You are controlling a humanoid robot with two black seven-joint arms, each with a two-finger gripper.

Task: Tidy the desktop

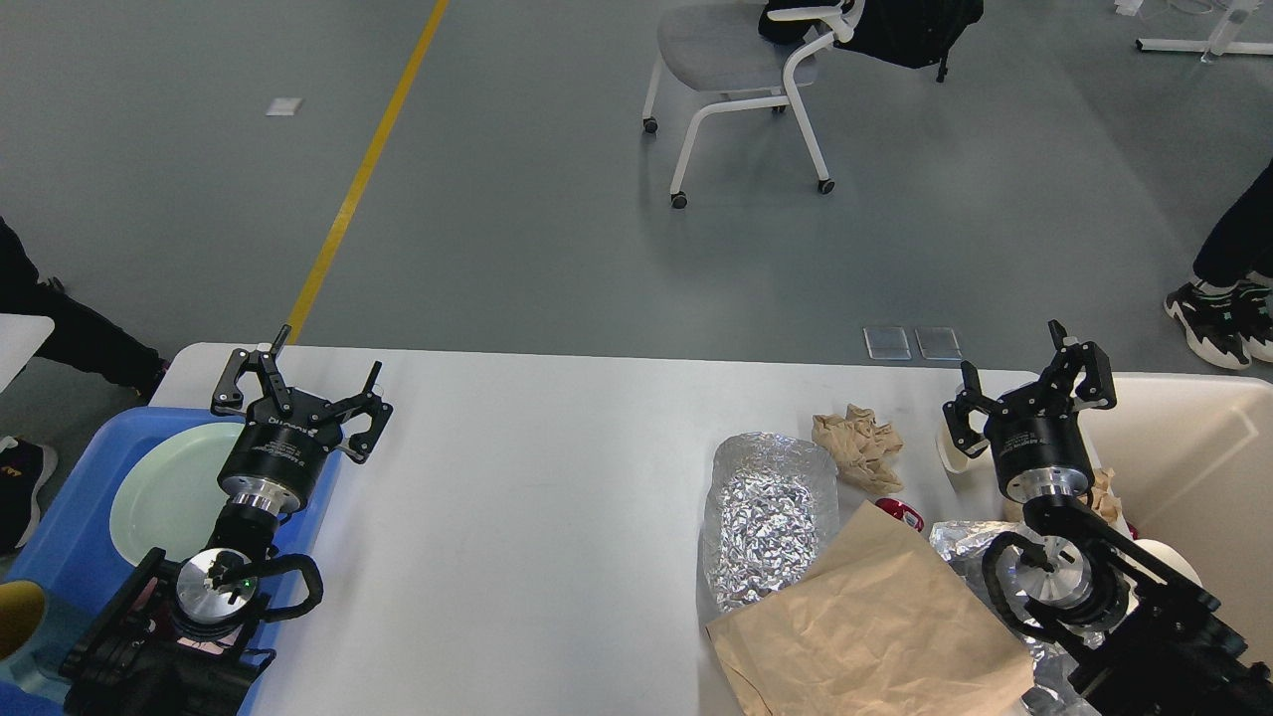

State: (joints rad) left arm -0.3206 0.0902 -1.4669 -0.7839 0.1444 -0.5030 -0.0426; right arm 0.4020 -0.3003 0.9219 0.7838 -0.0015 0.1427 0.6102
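Overhead, both black grippers, left (300,385) and right (1026,371), hover with jaws spread, holding nothing, above the wide white counter (517,517); crumpled silver foil (764,512) lies between them.

Surface (557,517): showing plain matte white.
Tray (70,517): showing bright blue.
Plate (164,492): showing pale green, unpatterned.
Foil (766,517): glinting silver, crinkled all over.
Paper bag (875,626): showing flat tan brown, creased.
Crumpled paper (857,446): showing beige.
Bin (1193,467): showing cream-white.
Left gripper (301,398): showing black, with a silver ring on the arm below it.
Right gripper (1029,393): showing black, with a silver ring likewise.
Floor (557,199): showing grey, carrying one yellow stripe (363,169).
Chair (741,70): showing a white frame and grey seat.
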